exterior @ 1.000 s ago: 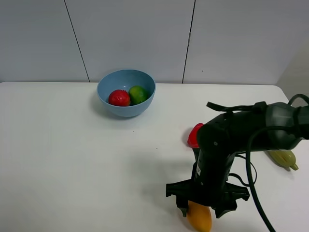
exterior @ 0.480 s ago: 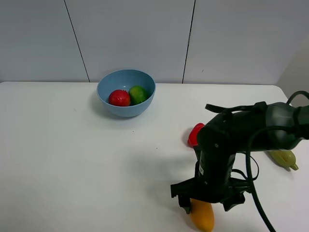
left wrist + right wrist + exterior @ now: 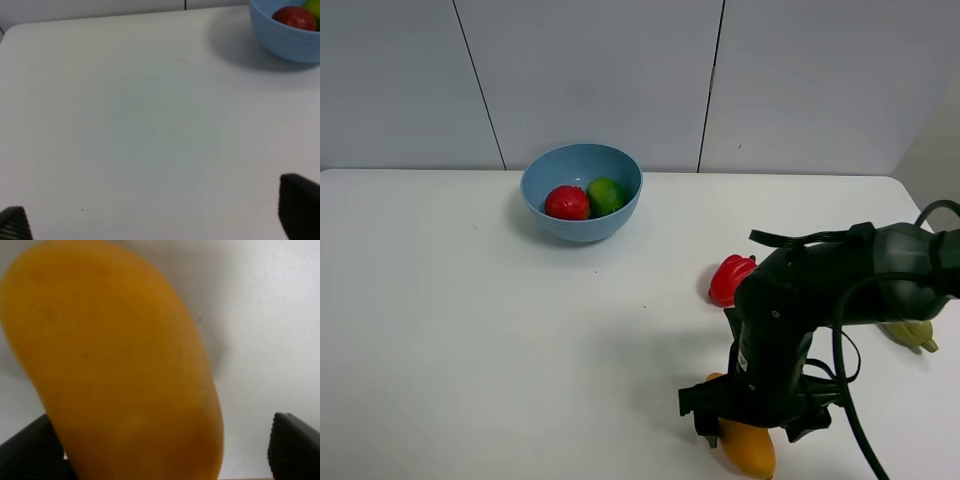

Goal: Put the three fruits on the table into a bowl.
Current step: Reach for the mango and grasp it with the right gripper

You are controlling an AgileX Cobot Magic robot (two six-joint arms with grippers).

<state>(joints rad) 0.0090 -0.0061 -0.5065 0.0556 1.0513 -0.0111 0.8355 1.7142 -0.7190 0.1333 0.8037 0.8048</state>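
Step in hand: third fruit. The elongated orange-yellow mango [image 3: 115, 365] lies on the plain white tabletop [image 3: 470, 330] between the right gripper [image 3: 752, 434] fingers, which are parted and not clamped. Next: close, lift, then carry to the round light-blue bowl [image 3: 581, 192], well away from the gripper.

tomato [image 3: 566, 202], lime [image 3: 606, 195] in bowl [image 3: 582, 233]; mango [image 3: 751, 453] on table [image 3: 470, 330]
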